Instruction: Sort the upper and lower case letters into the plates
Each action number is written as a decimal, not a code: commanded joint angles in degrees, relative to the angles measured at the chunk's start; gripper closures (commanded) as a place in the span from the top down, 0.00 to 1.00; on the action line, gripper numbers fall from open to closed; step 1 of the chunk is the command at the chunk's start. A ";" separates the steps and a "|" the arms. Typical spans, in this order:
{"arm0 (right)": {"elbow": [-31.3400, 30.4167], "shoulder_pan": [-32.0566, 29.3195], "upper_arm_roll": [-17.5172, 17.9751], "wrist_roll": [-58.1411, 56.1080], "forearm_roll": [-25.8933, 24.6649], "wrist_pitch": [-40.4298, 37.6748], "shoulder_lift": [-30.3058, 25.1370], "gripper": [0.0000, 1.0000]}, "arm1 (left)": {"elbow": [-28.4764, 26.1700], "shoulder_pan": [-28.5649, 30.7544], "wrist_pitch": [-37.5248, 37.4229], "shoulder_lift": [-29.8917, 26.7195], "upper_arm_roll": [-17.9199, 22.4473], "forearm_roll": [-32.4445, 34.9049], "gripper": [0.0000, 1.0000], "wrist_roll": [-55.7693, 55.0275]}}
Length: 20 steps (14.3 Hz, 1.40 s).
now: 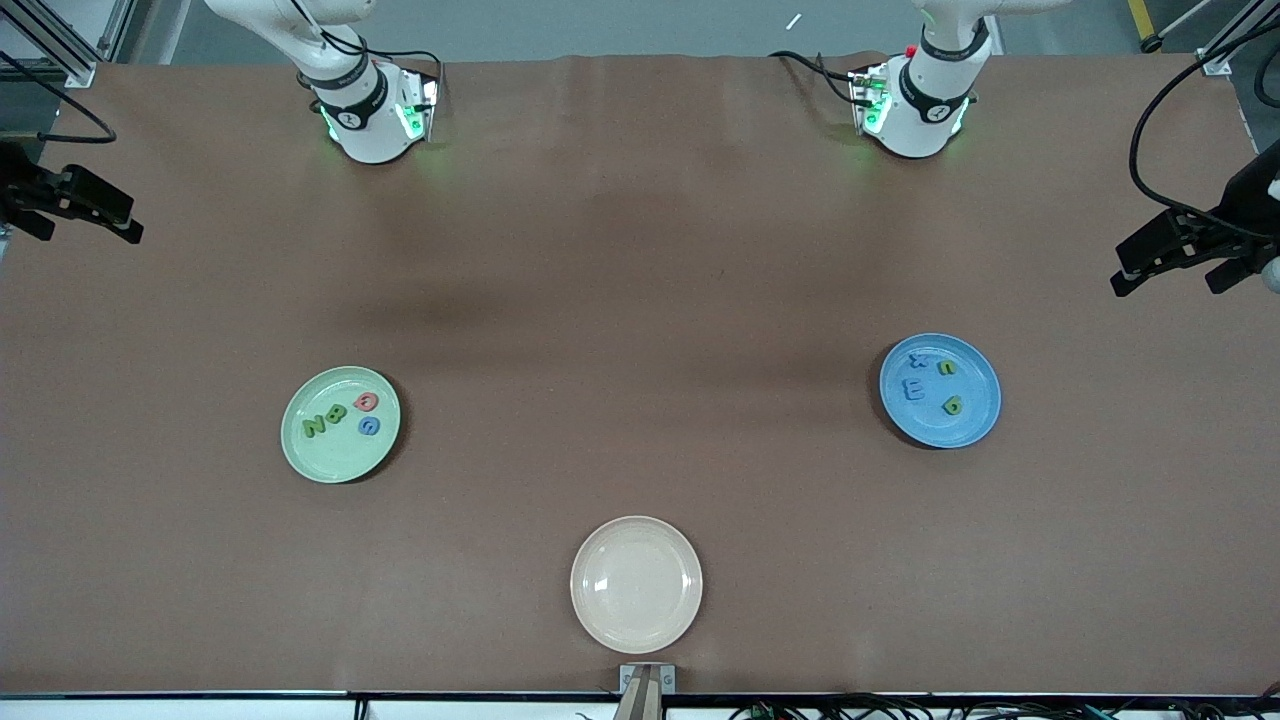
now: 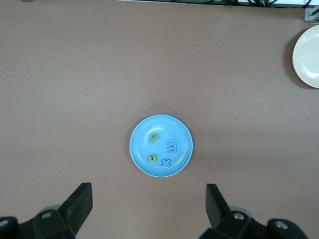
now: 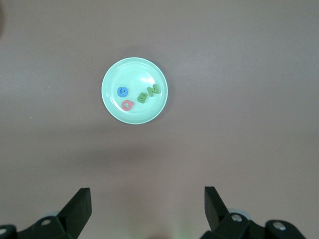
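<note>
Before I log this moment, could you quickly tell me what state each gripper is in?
Left gripper: jaws open, holding nothing, high over the table.
Right gripper: jaws open, holding nothing, high over the table.

A brown table [image 1: 640, 300] carries a mint green plate [image 1: 310, 455] with green, pink-red and blue letters [image 1: 340, 412], a sky blue plate [image 1: 975, 420] with blue and green ones, and a plain cream-white plate [image 1: 636, 585].

Four letters [image 1: 343, 416] in the plate [image 1: 340, 462] toward the right arm's end, four more letters [image 1: 932, 382] in another plate [image 1: 975, 428] toward the left arm's end, a third plate [image 1: 636, 628] between them, nearer the front camera
</note>
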 commanded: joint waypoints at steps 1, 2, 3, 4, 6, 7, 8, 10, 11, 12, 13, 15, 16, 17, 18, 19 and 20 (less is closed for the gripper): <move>0.07 -1.21 0.58 -0.26 1.59 -0.41 -0.43 1.00 | 0.26 0.02 -0.97 -0.66 0.29 -0.99 1.00 1.19; 0.42 -1.20 0.49 -0.26 1.59 -0.50 -0.25 1.00 | 0.26 0.02 -0.97 -0.66 0.29 -0.99 1.00 1.19; 0.43 -1.12 0.49 -0.26 1.59 -0.50 -0.16 1.00 | 0.26 0.02 -0.88 -0.66 0.29 -0.90 1.00 1.19; 0.34 -1.03 0.58 -0.26 1.51 -0.58 -0.16 1.00 | 0.26 0.02 -0.88 -0.66 0.29 -0.90 1.00 1.19; 0.34 -0.85 0.58 -0.34 1.51 -1.55 -0.16 1.00 | 0.26 0.02 -0.88 -0.66 0.29 -0.90 1.00 1.19; 0.25 -0.85 0.58 -0.34 1.42 -1.55 -0.16 1.00 | 0.26 0.02 -0.97 -0.66 0.29 -0.90 1.00 1.19; 0.25 -0.85 0.58 -0.34 1.33 -1.55 -0.25 1.00 | 0.26 0.02 -0.97 -0.66 0.29 -0.90 1.00 1.19; 0.08 -0.68 0.75 -0.34 1.07 -1.46 -0.25 1.00 | 0.26 0.02 -0.97 -0.66 0.29 -0.90 1.00 1.27; -0.01 -0.68 0.75 -0.43 0.89 -1.55 -0.25 1.00 | 0.26 0.02 -0.97 -0.66 0.29 -0.90 1.00 1.19; -0.10 -0.68 0.75 -0.43 0.80 -1.64 -0.25 1.00 | 0.26 0.02 -0.97 -0.66 0.29 -0.90 1.00 1.19; -0.10 -0.68 0.75 -0.43 0.80 -1.64 -0.25 1.00 | 0.26 0.02 -0.97 -0.66 0.29 -0.90 1.00 1.19; -0.28 -0.68 0.75 -0.43 0.72 -1.81 -0.34 1.00 | 0.26 0.02 -0.97 -0.66 0.29 -0.90 1.00 1.27; -0.45 -0.68 0.75 -0.43 0.72 -2.08 -0.34 1.00 | 0.17 0.11 -0.97 -0.66 0.29 -0.90 1.00 1.27; -0.45 -0.68 0.75 -0.43 0.72 -2.08 -0.34 1.00 | 0.25 0.02 -0.97 -0.66 0.29 -0.90 1.00 1.19; -0.45 -0.68 0.75 -0.43 0.72 -2.17 -0.34 1.00 | 0.26 0.02 -0.97 -0.75 0.29 -0.90 1.00 1.27; -0.63 -0.68 0.75 -0.61 0.63 -2.08 -0.34 1.00 | 0.26 0.02 -0.97 -0.75 0.29 -0.90 1.00 1.27; -0.80 -0.68 0.84 -0.69 0.63 -1.82 -0.43 1.00 | 0.26 0.02 -0.97 -0.75 0.29 -0.90 1.00 1.27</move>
